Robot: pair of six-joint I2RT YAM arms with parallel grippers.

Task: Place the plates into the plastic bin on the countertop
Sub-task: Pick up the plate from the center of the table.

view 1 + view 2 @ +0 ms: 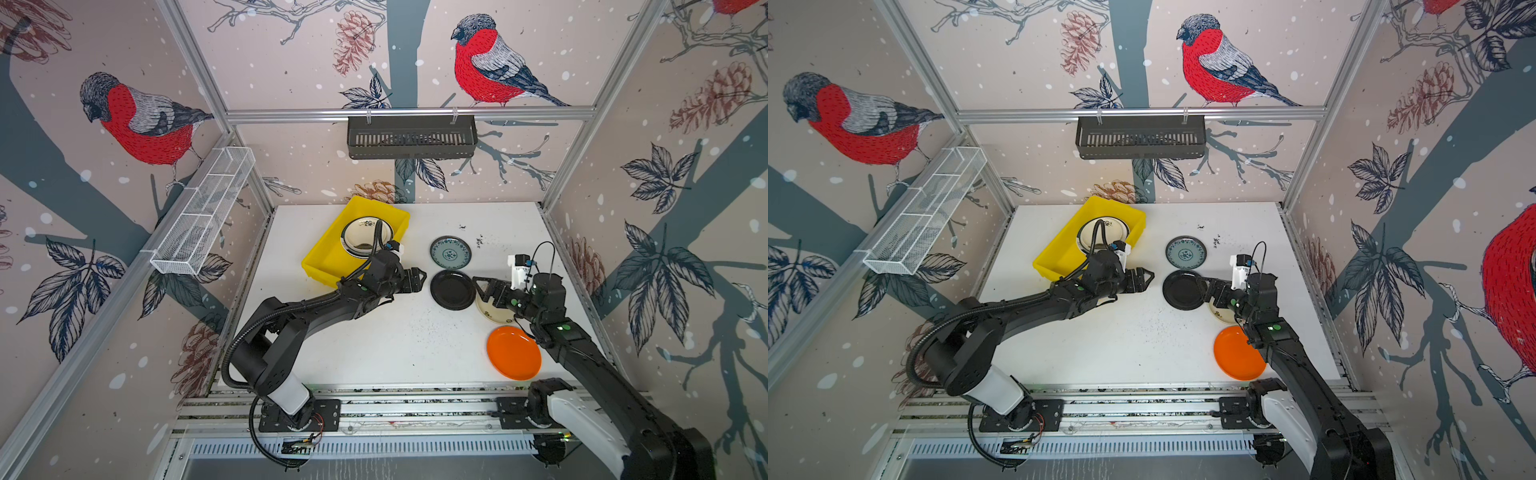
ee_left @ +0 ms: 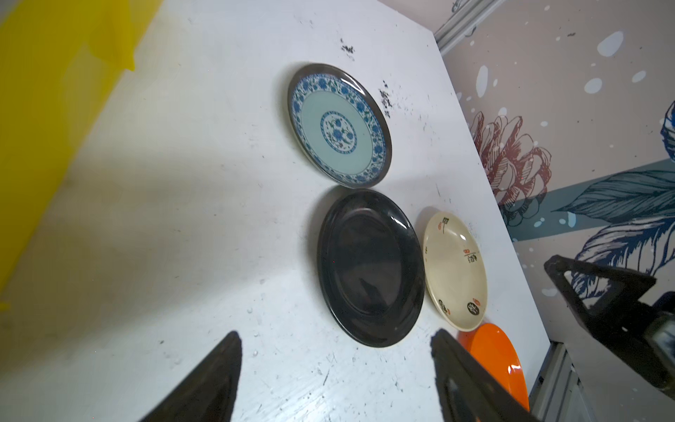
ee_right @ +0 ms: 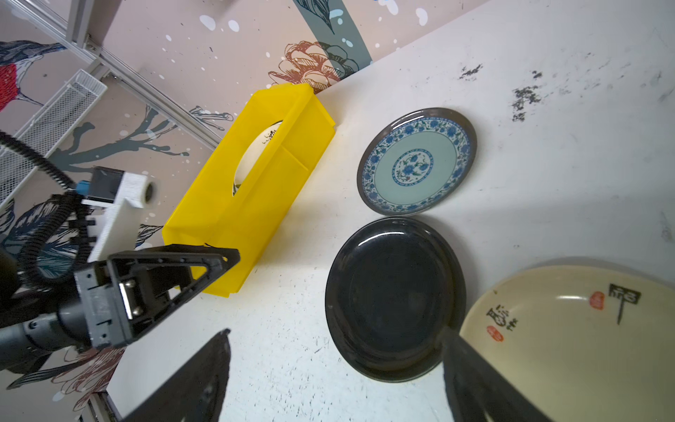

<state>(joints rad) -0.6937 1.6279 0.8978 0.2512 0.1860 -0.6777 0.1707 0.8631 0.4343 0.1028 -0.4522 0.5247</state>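
Observation:
The yellow plastic bin (image 1: pixel 322 266) stands at the back left of the countertop (image 1: pixel 374 340) with a stack of plates (image 1: pixel 361 237) inside, a cream one on top. To its right lie a teal patterned plate (image 1: pixel 450 252), a black plate (image 1: pixel 452 289), a cream lettered plate (image 1: pixel 496 319) and an orange plate (image 1: pixel 514 353). My left gripper (image 1: pixel 420 277) hovers open just left of the black plate (image 2: pixel 369 266), nothing between its fingers. My right gripper (image 1: pixel 478 289) is open over the gap between the black plate (image 3: pixel 394 296) and the cream lettered plate (image 3: pixel 569 339).
A black slotted basket (image 1: pixel 411 137) hangs on the back rail. A white wire-mesh rack (image 1: pixel 203 212) is fixed to the left wall. Aluminium rails (image 1: pixel 374 399) edge the front, where both arm bases are mounted. The two grippers face each other across the black plate.

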